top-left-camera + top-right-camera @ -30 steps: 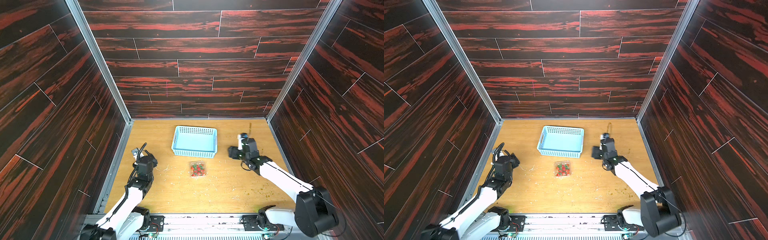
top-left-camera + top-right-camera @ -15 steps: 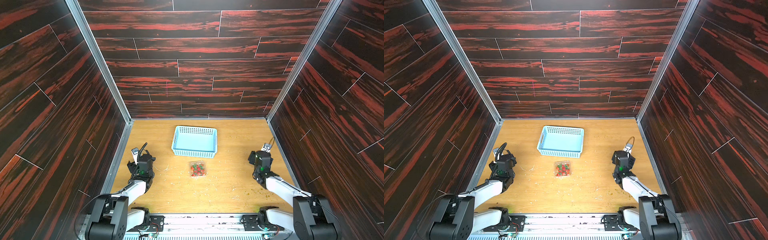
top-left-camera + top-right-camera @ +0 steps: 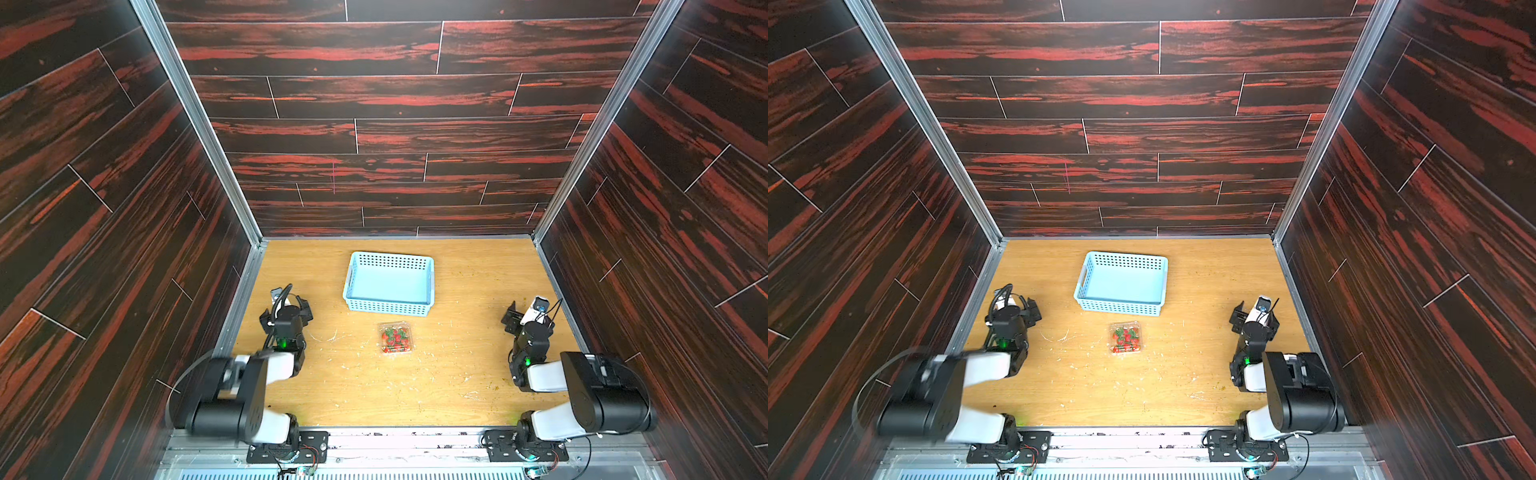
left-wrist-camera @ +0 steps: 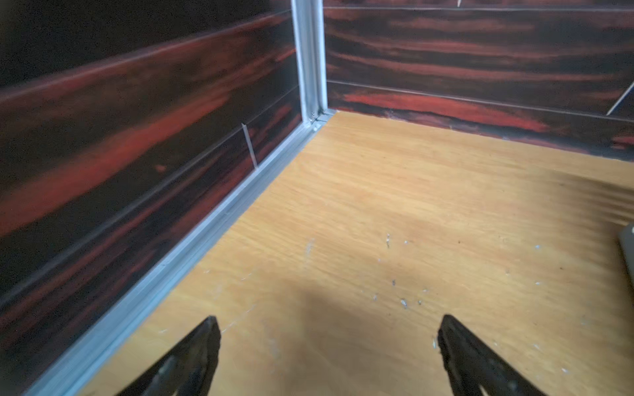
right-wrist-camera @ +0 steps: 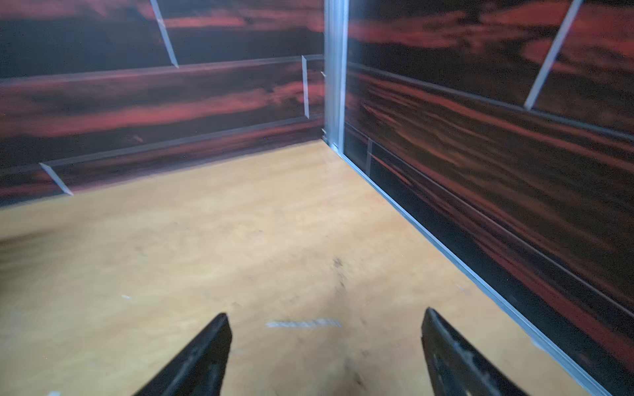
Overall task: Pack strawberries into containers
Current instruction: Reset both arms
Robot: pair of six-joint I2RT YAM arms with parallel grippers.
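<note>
And there sat the small transparent plastic clamshell punnet (image 3: 396, 337), flat on the light wooden bench (image 3: 457, 374) near its middle, just on the robot's side of the light blue perforated plastic basket (image 3: 390, 282) and apart from it. Inside it lay the bright red strawberries (image 3: 1125, 338) with their green caps, bunched together; which way each berry pointed was too small to make out. In both top views the punnet looked close to square, perhaps a touch longer from front to back, its sides roughly in line with the basket's. The basket ran its long side across the bench. The black left claw (image 4: 326, 329) was out by the left wall, spread wide with nothing between its fingers, aimed at the far left corner. The black right claw (image 5: 326, 322) was over by the right wall, also released and holding nothing, facing the far right corner. Both stood well apart from the punnet.
</note>
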